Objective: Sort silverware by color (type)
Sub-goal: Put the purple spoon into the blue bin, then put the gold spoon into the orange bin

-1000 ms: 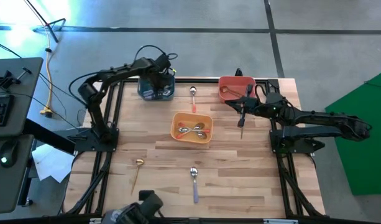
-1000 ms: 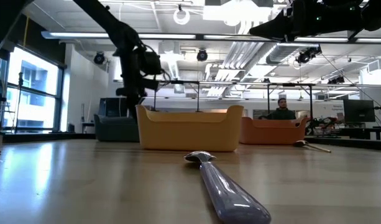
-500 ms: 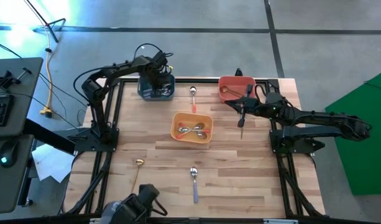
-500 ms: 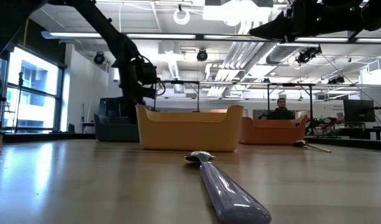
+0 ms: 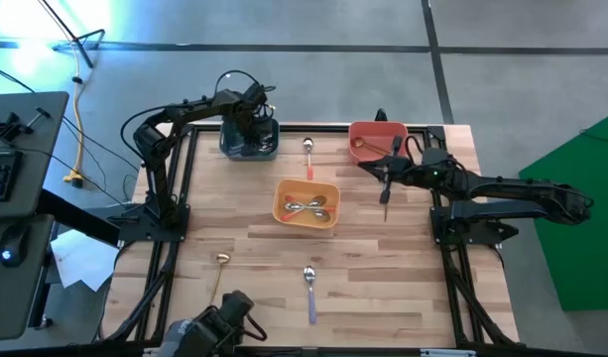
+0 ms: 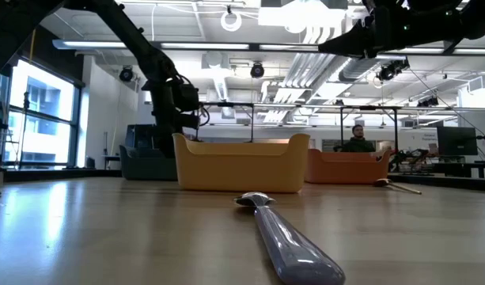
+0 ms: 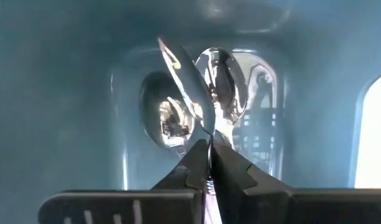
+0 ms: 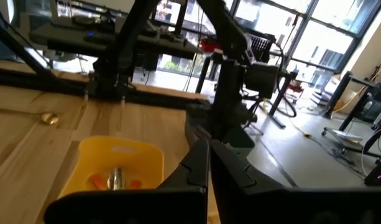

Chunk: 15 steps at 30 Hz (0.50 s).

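While the left gripper had dropped lower into the teal bin than it sat a second earlier, its fingers were pinched on a silver spoon whose head hung just above another spoon already lying inside; release looked close, which would finish that piece. The right gripper hovered unchanged between the red bin and the orange bin, fingers pressed together on nothing visible. The orange bin held 3 orange-handled spoons; the red bin showed 1 gold spoon. Left loose on the table were 4 pieces: an orange-handled spoon, two gold spoons and a lavender spoon.
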Motion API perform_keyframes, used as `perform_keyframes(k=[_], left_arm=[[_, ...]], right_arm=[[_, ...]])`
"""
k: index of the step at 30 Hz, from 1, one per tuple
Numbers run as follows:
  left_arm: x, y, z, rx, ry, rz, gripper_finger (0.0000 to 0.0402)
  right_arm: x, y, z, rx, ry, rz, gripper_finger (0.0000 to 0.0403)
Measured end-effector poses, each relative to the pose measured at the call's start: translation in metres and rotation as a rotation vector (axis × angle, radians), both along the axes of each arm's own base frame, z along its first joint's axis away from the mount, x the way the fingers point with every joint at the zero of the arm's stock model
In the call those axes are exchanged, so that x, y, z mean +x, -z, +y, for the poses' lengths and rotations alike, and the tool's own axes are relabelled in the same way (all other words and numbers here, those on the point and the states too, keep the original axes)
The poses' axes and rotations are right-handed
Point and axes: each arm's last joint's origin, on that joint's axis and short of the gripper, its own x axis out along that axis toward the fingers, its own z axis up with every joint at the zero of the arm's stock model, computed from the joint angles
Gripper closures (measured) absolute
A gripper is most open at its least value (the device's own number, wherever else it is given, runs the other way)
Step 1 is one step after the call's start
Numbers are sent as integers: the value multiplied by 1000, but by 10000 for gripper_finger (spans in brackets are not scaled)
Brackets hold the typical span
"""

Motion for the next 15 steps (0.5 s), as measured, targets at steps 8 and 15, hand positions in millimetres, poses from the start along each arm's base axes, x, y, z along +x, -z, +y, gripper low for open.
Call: perform_keyframes(k=[8, 15], left_arm=[[-1, -2, 2, -6, -70, -10, 338], [-3, -18, -1, 8, -156, -64, 331]], right_arm=[[0, 2, 0, 31, 2, 13, 403], [0, 5, 0, 116, 12, 23, 402]])
